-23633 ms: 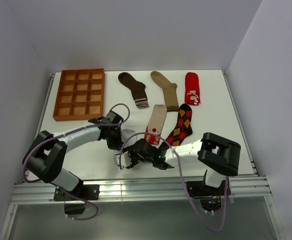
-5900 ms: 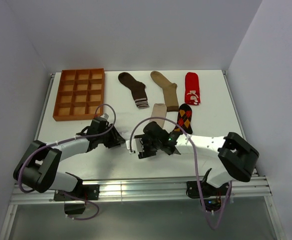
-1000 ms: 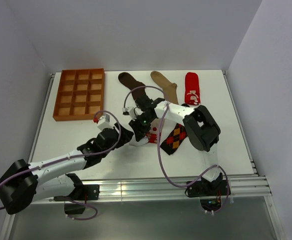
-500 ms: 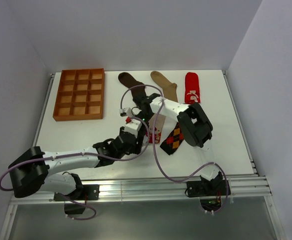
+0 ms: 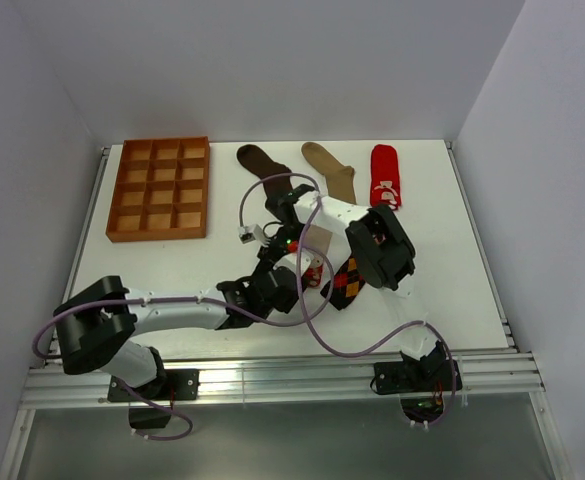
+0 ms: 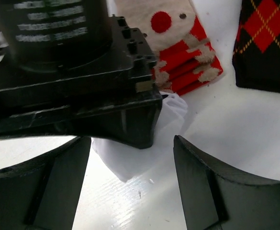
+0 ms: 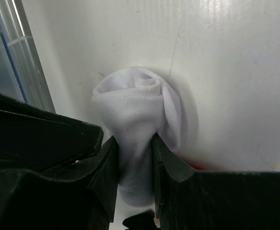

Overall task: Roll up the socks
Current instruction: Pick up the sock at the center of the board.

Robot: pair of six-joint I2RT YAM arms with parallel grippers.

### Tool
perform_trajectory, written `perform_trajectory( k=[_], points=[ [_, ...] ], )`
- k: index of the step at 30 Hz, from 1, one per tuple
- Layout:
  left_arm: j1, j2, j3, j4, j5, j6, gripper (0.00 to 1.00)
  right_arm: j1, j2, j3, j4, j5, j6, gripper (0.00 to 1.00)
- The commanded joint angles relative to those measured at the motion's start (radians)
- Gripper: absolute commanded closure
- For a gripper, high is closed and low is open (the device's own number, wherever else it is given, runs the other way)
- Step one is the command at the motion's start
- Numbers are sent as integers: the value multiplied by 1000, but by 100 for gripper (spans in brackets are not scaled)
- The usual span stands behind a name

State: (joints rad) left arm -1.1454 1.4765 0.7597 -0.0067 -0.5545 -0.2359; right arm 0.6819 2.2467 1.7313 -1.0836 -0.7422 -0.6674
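Observation:
My right gripper (image 7: 135,143) is shut on a rolled white sock (image 7: 135,108), pinching it just above the table. My left gripper (image 6: 130,187) stands open right in front of it; part of the white sock (image 6: 130,160) shows under the right gripper's black body, ahead of the left fingers (image 6: 202,187). From above, both grippers meet at mid-table, the left gripper (image 5: 284,280) above the right gripper (image 5: 287,248). Flat socks lie around: beige red-toed (image 6: 178,62), black-orange argyle (image 6: 266,43), dark brown (image 5: 260,161), tan (image 5: 330,168), red (image 5: 384,176).
An orange-brown gridded tray (image 5: 160,188) sits at the back left. The right arm's elbow (image 5: 377,245) hangs over the argyle sock (image 5: 340,288). Purple cables loop above both arms. White walls close in the table on three sides.
My left arm has moved a little to the right beside the right gripper and its jaws have opened wider. The right gripper has closed on the white sock and shifted.

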Motion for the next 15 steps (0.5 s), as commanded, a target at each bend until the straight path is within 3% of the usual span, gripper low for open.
perform_trajectory(
  k=[1,15],
  points=[
    [-22,42,59,-42,-1,69,25,2,70,2,-76,96,-67,81],
    [-34,90,101,-137,104,47,24,1,142,77,-203,89,-149,80]
  ],
)
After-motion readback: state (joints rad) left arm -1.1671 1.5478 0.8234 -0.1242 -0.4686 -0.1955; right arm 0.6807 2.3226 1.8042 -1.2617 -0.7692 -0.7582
